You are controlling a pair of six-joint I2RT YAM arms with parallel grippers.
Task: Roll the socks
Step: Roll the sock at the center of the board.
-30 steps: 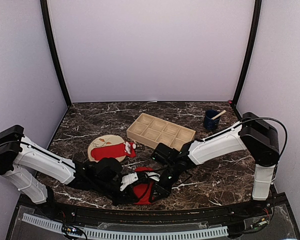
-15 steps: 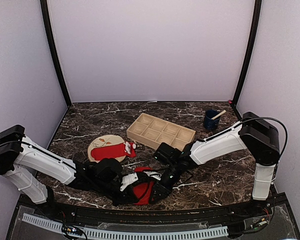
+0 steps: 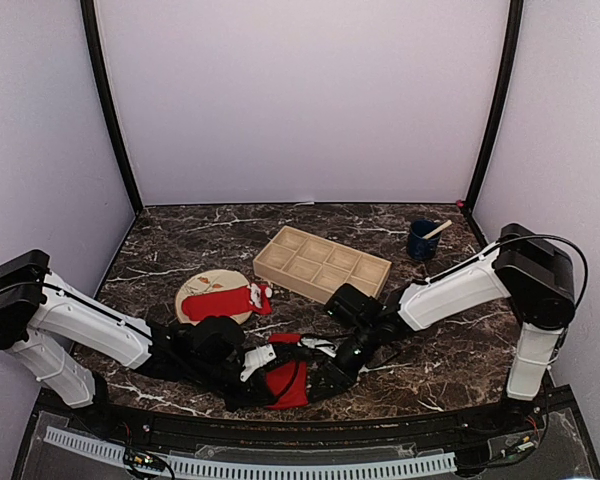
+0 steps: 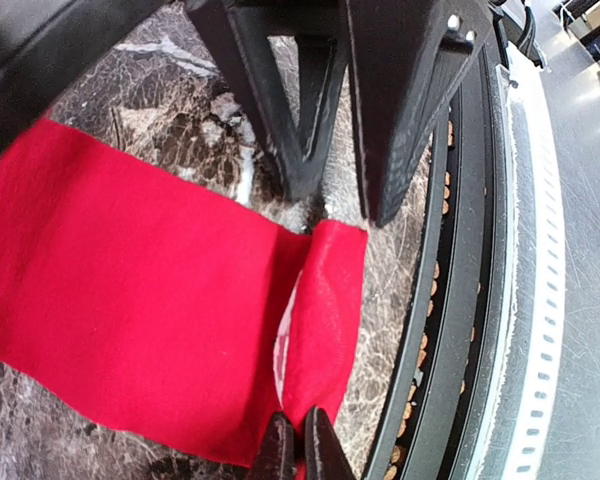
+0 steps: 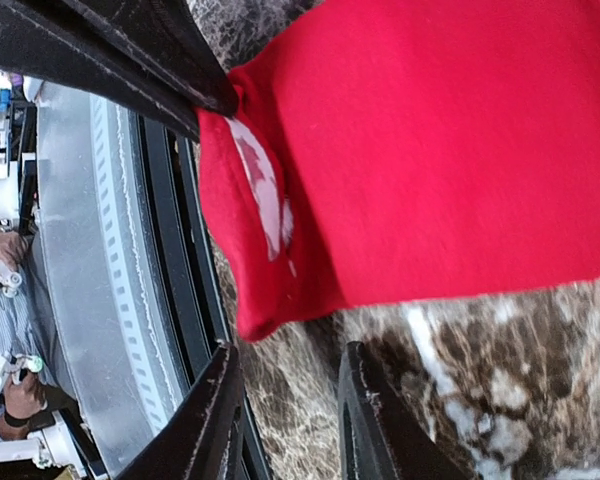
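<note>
Two socks. One red sock [image 4: 130,300] lies flat at the near edge of the table [image 3: 430,350], my left end effector [image 4: 292,455] clenched on its folded end. My right end effector [image 5: 285,420] is released and empty beside it. Other sock [image 3: 220,302] sits on the one plate [image 3: 195,288]. Light, limp fabric, so I'd pinch the fold.

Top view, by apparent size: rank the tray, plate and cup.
1. Tray
2. Plate
3. Cup

The cup stands farthest from the camera, so it may look slightly smaller than it is, but the gap is plain.
</note>
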